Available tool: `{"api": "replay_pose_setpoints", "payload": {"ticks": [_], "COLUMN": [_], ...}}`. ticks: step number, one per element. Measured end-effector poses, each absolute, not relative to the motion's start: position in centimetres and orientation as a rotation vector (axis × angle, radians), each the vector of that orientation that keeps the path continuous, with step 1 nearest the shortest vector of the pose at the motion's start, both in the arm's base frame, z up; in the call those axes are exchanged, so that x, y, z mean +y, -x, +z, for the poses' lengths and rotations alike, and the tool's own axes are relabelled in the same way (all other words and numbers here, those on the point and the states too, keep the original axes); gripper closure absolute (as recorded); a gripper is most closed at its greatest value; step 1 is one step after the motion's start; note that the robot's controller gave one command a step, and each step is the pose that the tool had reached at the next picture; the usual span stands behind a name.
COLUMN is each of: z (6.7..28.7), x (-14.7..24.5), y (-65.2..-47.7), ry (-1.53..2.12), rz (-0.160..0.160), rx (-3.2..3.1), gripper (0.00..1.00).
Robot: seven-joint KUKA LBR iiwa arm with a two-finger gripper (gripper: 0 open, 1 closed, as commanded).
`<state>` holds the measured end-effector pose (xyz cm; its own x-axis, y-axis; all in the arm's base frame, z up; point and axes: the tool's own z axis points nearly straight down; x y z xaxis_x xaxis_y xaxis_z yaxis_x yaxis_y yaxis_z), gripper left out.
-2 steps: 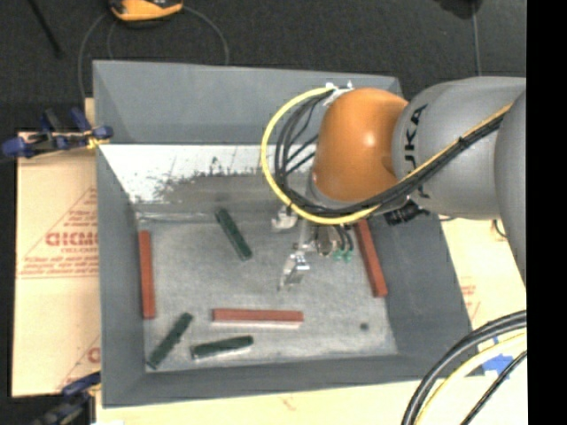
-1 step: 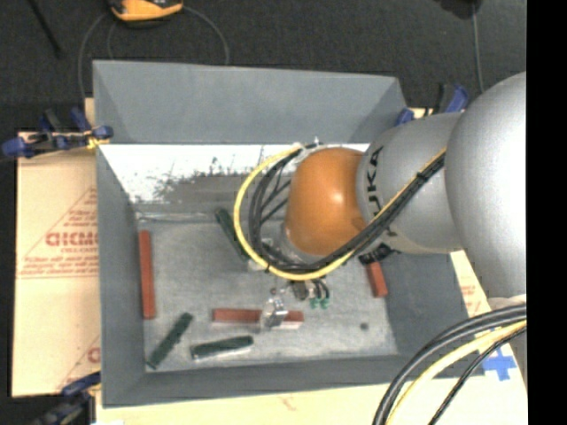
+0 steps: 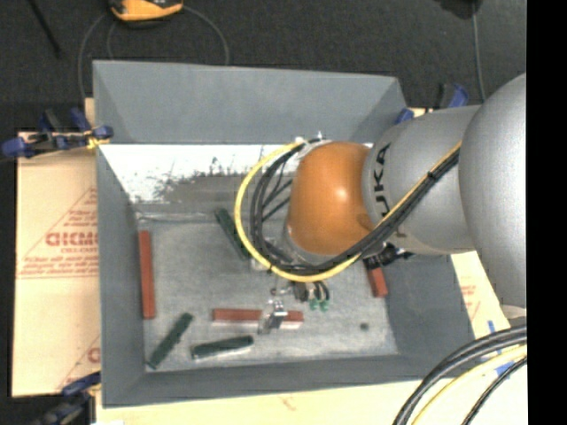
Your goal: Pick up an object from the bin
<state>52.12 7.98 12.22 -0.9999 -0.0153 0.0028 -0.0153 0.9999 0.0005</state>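
Nearest me: dark green stick [image 3: 221, 348]. Just behind, gripper [image 3: 277, 319] over rt end of red-brown bar [image 3: 235, 314], front-centre of bin [image 3: 120, 282] floor; claw state: can't tell. Bar looks light, stiff, thin; I'd pinch across narrow width near mid.

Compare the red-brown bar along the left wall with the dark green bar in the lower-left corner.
Colour: the red-brown bar is rust red, while the dark green bar is almost black. Pose: the red-brown bar runs straight along the bin wall, while the dark green bar lies slanted. Length: the red-brown bar looks longer than the dark green bar. Both are slim sticks lying flat.
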Motion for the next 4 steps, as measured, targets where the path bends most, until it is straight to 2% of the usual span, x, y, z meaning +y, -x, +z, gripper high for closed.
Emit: {"api": "replay_pose_setpoints", "payload": {"ticks": [1,2,3,4], "z": [12.8,7.9,7.9,7.9], "x": [7.8,7.5,7.0,7.0], "y": [-50.9,-50.1,-49.0,-49.0], "ry": [-0.011,0.223,0.126,0.127], "rz": [0.000,-0.002,-0.012,-0.012], "rx": [-3.147,-3.137,-3.141,-3.141], "gripper": [0.00,0.00,1.00,1.00]}}
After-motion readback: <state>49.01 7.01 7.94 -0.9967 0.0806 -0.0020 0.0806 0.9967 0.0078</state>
